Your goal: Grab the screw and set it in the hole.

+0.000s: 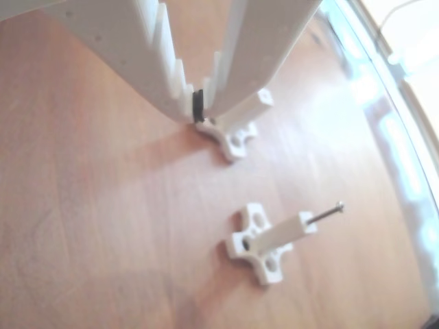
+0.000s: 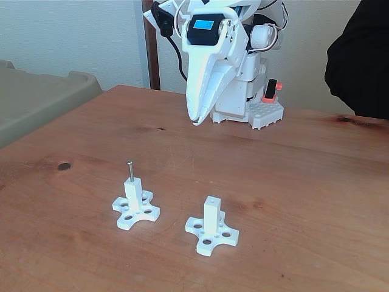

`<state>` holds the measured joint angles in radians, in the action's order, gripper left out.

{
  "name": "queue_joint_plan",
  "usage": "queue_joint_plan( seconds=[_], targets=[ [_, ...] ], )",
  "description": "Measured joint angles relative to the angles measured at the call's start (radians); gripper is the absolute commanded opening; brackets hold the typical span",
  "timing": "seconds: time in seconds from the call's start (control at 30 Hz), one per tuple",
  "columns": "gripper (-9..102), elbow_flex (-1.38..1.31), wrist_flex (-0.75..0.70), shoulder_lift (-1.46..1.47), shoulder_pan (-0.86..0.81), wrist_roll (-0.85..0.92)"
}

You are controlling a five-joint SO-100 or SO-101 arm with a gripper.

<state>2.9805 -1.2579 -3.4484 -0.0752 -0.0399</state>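
The thin silver screw (image 2: 129,170) stands upright in the top of the left white post (image 2: 134,198); in the other view the screw (image 1: 326,213) sticks out of that post's (image 1: 278,236) end. A second white post (image 2: 211,216) stands to its right, with the tiny dark hole (image 2: 211,199) open in its top face. In the other view this post (image 1: 241,129) lies partly behind my fingertips. My white gripper (image 2: 195,120) hangs shut above the table, behind both posts and touching neither. In the other view a small black piece shows between the gripper's (image 1: 199,113) tips.
The arm's base with an orange part (image 2: 269,97) stands at the table's back. A grey-green bin (image 2: 42,97) sits off the left edge, and a person's dark sleeve (image 2: 358,58) is at the upper right. Bare wood (image 2: 304,201) lies right of the posts.
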Motion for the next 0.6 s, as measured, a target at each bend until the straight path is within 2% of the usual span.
queue_joint_plan(
  seconds=[0.6],
  targets=[
    [-4, 0.000, -0.006, 0.000, 0.011, 0.009]
  ],
)
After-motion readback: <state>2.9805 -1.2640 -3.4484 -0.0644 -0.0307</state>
